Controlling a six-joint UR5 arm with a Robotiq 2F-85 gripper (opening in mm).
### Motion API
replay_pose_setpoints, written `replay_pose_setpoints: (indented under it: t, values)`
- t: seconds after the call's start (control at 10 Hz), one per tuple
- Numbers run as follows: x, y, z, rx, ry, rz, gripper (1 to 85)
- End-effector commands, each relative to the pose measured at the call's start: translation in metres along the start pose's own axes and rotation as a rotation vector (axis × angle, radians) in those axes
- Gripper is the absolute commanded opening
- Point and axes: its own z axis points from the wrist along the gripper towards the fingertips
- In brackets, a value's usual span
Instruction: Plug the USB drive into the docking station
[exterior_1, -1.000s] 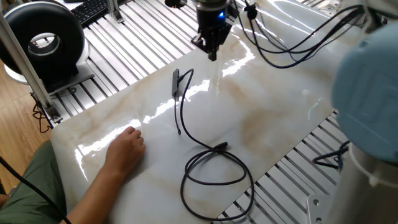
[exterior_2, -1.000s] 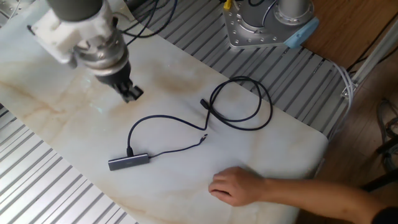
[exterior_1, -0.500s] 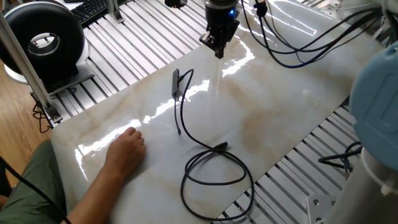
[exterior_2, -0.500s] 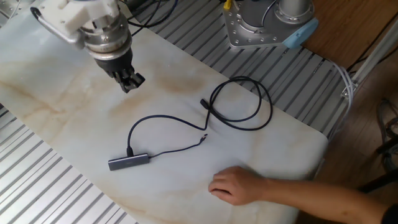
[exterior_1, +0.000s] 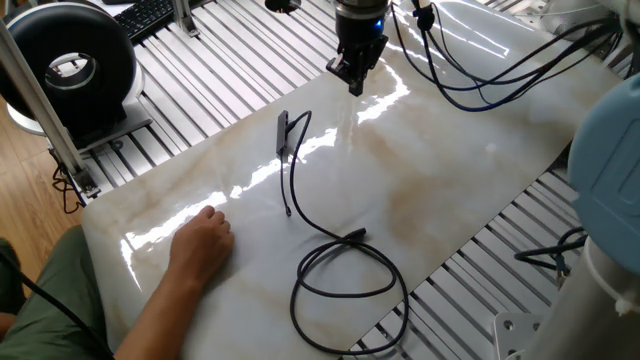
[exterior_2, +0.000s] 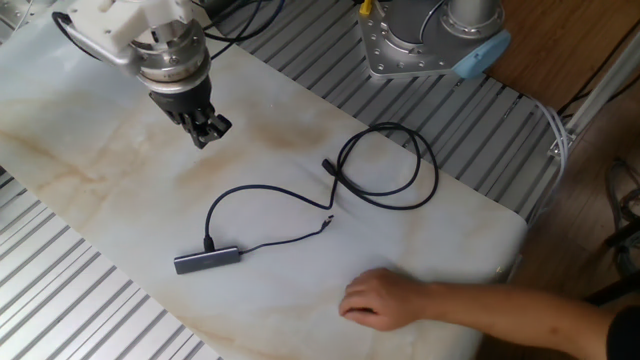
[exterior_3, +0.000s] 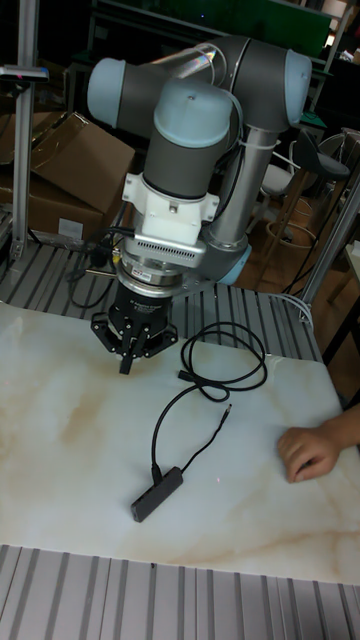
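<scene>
Bare marble around docking station (exterior_2: 207, 260); looping cable (exterior_2: 385, 165) and person's hand (exterior_2: 385, 299) (resting) crowd one side.

Glossy marble tabletop (exterior_1: 450, 190) on ribbed aluminium frame (exterior_1: 200, 70); wooden floor (exterior_1: 20, 190); cardboard boxes (exterior_3: 60, 160) behind.

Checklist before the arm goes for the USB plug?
1. Gripper empty: ok, it holds nothing.
2. Jaws wide enough to grasp: not ok, they are shut.
3. USB drive reachable: ok, it lies uncovered on the table beside its cable loop.
4. Gripper over the USB drive: not ok, it hovers well off to one side.
5. Docking station port free and facing the plug: cannot tell, too small.
6. Workspace free of people: not ok, a person's hand rests on the table near the cables.
</scene>
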Motion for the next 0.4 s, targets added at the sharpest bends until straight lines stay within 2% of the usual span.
replay_pose_setpoints:
  t: [0.0, 0.3]
  values:
    - [0.0, -0.002, 0.0061, -0.011, -0.01, 0.004, 1.3]
    - [-0.0004, -0.0032, 0.0085, -0.013, -0.014, -0.004, 1.3]
